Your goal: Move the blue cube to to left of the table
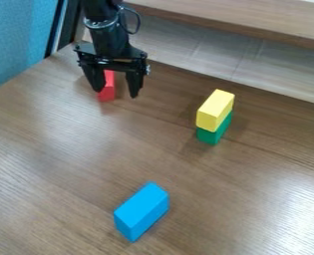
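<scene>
Brown tabletop [73, 164], blue block [141, 211] in front, open claw [118, 93] behind.

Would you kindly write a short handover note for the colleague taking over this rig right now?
Gripper: open, at the upper left of the camera view, with the red block showing between its fingers; nothing is clamped.
Job's things: the blue block lies on the brown wooden table, at the lower middle of the view, well away from the gripper.
Others: the yellow block sits on the green block, right of centre.
Done: nothing that I can see.
Left: grasp the blue block, carry it to the table's left side, release it.
</scene>
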Controlling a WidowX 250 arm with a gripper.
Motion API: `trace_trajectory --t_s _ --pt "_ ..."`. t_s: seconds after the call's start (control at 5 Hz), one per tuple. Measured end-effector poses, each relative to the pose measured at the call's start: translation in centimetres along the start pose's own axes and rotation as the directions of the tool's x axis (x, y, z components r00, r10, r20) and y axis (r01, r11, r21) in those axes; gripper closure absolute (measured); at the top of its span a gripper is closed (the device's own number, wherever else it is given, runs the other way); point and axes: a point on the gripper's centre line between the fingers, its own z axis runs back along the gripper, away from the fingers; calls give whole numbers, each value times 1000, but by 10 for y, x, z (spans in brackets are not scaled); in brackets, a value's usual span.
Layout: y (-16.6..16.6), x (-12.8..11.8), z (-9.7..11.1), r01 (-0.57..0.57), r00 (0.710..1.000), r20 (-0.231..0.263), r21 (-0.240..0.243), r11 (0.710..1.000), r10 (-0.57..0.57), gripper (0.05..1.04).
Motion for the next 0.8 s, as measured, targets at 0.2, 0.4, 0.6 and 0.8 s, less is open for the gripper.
trace_trajectory --t_s 0.2,0.4,0.6,0.8 --pt "0 -4 -7 -5 1000 -25 0 1000 5 82" --pt "-8 -24 -8 9 999 -36 4 1000 -9 83" --pt "-20 -36 1 50 999 -11 -1 999 -50 83" --pt "-29 -52 3 96 995 -31 -21 995 -96 83"
